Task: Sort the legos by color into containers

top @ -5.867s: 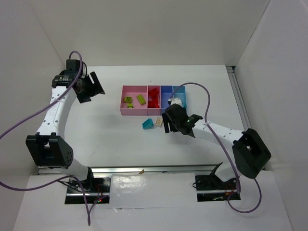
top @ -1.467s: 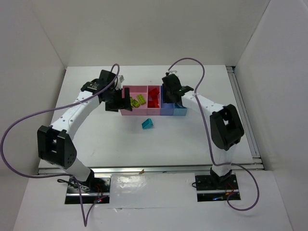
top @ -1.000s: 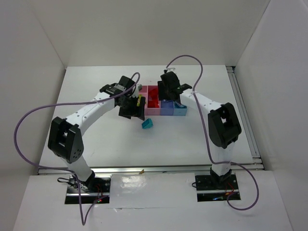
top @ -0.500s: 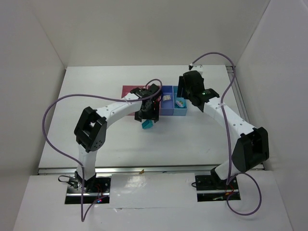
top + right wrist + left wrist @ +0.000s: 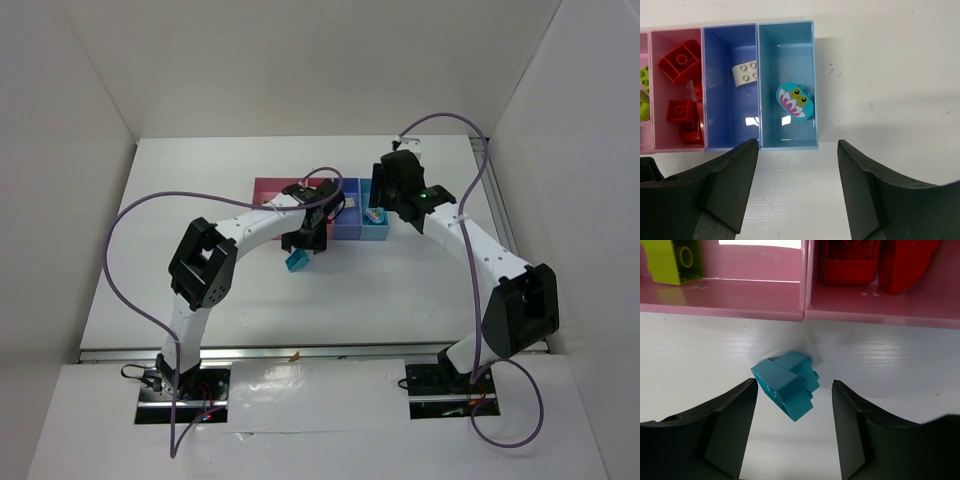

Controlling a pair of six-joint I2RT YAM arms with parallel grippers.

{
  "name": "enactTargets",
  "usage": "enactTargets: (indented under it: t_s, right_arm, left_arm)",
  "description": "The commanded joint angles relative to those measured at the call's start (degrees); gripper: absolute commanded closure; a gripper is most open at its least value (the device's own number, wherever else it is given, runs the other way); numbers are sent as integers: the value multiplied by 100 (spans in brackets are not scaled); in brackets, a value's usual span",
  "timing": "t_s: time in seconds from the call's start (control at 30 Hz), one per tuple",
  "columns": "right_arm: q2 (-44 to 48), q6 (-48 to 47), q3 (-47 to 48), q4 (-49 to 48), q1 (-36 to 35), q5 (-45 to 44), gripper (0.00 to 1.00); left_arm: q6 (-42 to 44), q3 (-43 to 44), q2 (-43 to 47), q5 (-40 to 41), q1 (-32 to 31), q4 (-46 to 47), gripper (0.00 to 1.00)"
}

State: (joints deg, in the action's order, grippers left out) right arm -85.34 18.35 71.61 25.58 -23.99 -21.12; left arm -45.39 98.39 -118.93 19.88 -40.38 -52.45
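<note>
While the left end effector hangs low over a loose cyan brick on the white bench, the overhead view shows the right end effector poised above the blue and cyan end of the row of joined bins. The brick lies just in front of the bins, on the near side.

From the left wrist, the two black fingers stand spread on either side of the cyan brick (tilted, not lying flat). A strip of bench shows on each side, so nothing is pinched. Behind it runs the pink wall of two compartments, with a lime green brick in the left one and red bricks in the right.

From the right wrist, that arm's fingers are likewise spread wide and hold nothing. Beyond them the blue bin carries a cream-white brick. The cyan bin holds a rounded cyan piece printed with a pink-and-white flower and a small yellow face. More red bricks sit in the narrow pink compartment at the left.
</note>
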Motion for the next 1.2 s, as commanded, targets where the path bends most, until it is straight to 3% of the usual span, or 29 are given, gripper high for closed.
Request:
enactTargets:
  t_s: [0.0, 0.4, 0.7, 0.87, 0.97, 1.0, 1.17]
  right_arm:
    - [132, -42, -33, -89, 70, -14, 28]
    - [17, -42, -139, -141, 70, 152, 28]
    - [-35, -42, -192, -141, 70, 214, 28]
    - [-35, -42, -192, -141, 70, 214, 28]
    - [-35, -42, -192, -141, 70, 214, 28]
    - [-35, -42, -244, -141, 70, 275, 28]
    - [88, -42, -306, -18, 70, 574, 28]
  left_arm:
    - [-6, 198, -112, 78, -93, -90, 29]
    - [-181, 67, -112, 332, -146, -363, 29]
    - [-181, 181, -279, 455, -146, -363, 39]
    - [-128, 233, -227, 455, -146, -416, 51]
    - [-67, 294, 10, 455, -146, -416, 62]
    - [-6, 295, 89, 403, -146, -416, 70]
    - [310, 593, 616, 8, -146, -416, 84]
